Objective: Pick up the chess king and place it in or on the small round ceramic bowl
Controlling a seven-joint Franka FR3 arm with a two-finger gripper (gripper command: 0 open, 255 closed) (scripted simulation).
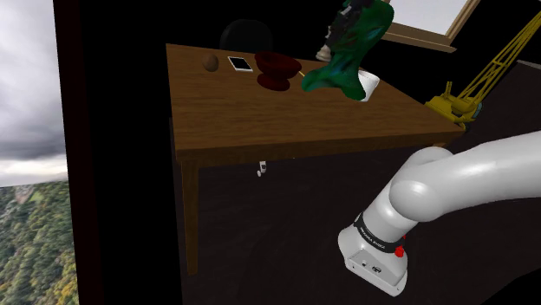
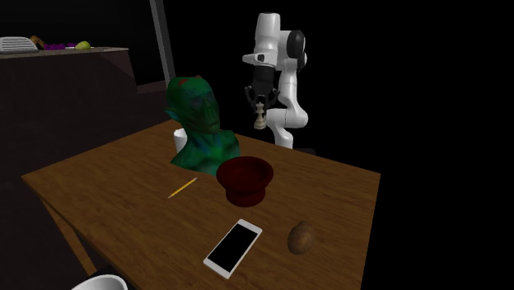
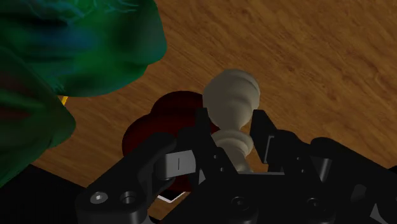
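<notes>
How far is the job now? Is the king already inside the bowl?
The pick-up looks done: the gripper is shut on the pale chess king, held above the wooden table. In hand: the carry, since the king hangs apart from the dark red bowl. Left: lower it into the bowl and open the fingers.

It's dim in here. The wooden table (image 1: 260, 113) takes most of the light, a warm, even glow across its top. The dark red bowl (image 2: 245, 180) lays no clear shadow round its foot. The green bust (image 2: 198, 123) carries a faint sheen. The white arm (image 1: 468, 186) shines pale and is shaded underneath. The chess king (image 3: 232, 95) glows cream on top and darker lower down. A black area surrounds the table, and a grey, cloudy sky (image 1: 30, 78) brightens the shoulder view's left.
</notes>
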